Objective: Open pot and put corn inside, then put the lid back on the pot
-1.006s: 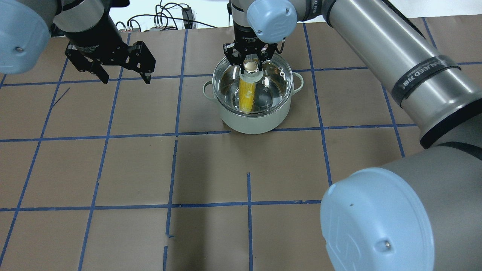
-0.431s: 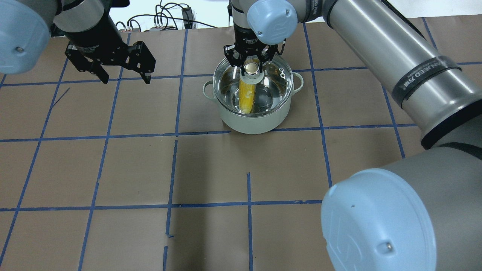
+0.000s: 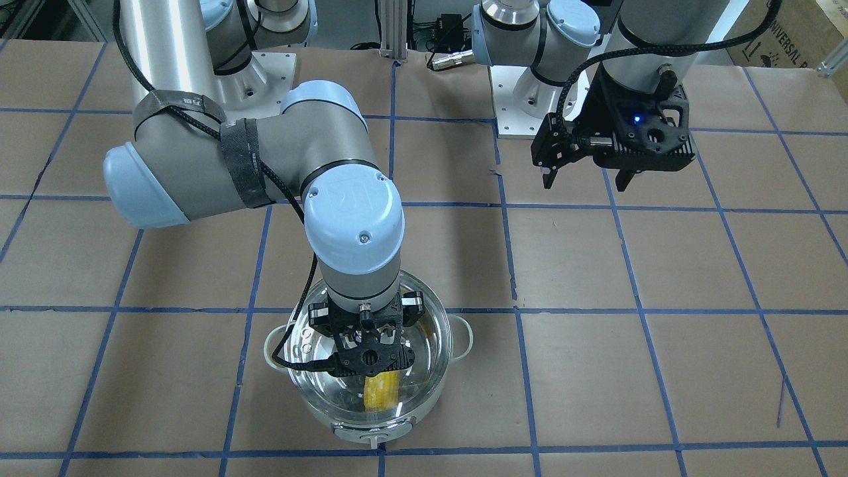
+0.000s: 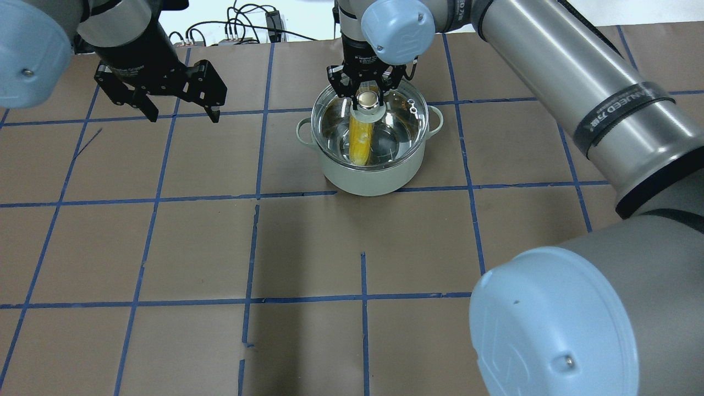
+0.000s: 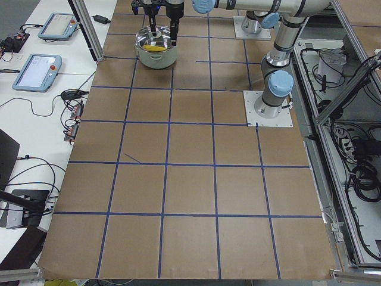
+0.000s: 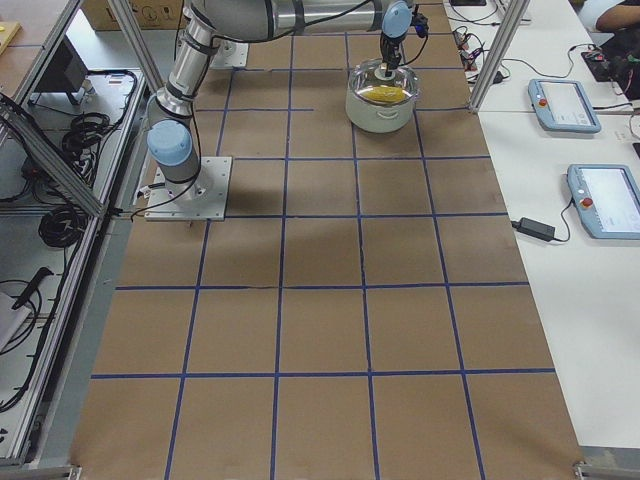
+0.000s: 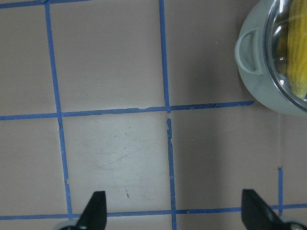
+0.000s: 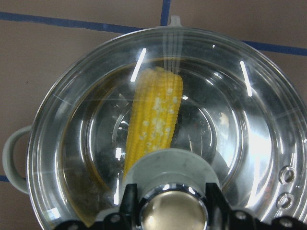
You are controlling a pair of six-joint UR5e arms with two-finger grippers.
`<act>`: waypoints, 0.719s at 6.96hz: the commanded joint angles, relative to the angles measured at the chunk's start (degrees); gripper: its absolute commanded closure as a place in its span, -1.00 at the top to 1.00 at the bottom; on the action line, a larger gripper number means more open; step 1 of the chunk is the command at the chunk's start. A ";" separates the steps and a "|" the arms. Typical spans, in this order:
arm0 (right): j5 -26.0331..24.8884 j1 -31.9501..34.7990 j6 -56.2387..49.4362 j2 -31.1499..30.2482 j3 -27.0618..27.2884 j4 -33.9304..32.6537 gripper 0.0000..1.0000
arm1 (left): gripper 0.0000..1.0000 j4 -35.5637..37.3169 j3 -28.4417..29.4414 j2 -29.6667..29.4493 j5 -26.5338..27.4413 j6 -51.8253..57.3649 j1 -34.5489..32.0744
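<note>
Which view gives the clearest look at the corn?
Right wrist-mounted: the corn lies large and sharp under the lid. Overhead shows it smaller; front-facing, only one end; left wrist, a sliver; side views, a speck.

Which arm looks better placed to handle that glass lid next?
Right: the right gripper grips the lid by its knob, on the pot with the corn inside. The left gripper hangs open, away to the side.
</note>
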 commanded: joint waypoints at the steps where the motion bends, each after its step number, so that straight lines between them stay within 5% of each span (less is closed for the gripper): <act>1: 0.25 -0.23 -0.24 0.17 -0.60 -0.09 0.24 | 1.00 0.00 0.00 0.01 -0.08 0.00 0.00; 2: 2.25 -0.49 -0.16 0.00 -1.21 -0.09 0.64 | 1.00 0.00 0.00 0.01 -0.08 0.00 0.00; 5: 2.10 -1.54 -1.03 -1.22 -1.22 -0.09 0.86 | 1.00 0.00 0.00 0.01 -0.08 0.00 0.00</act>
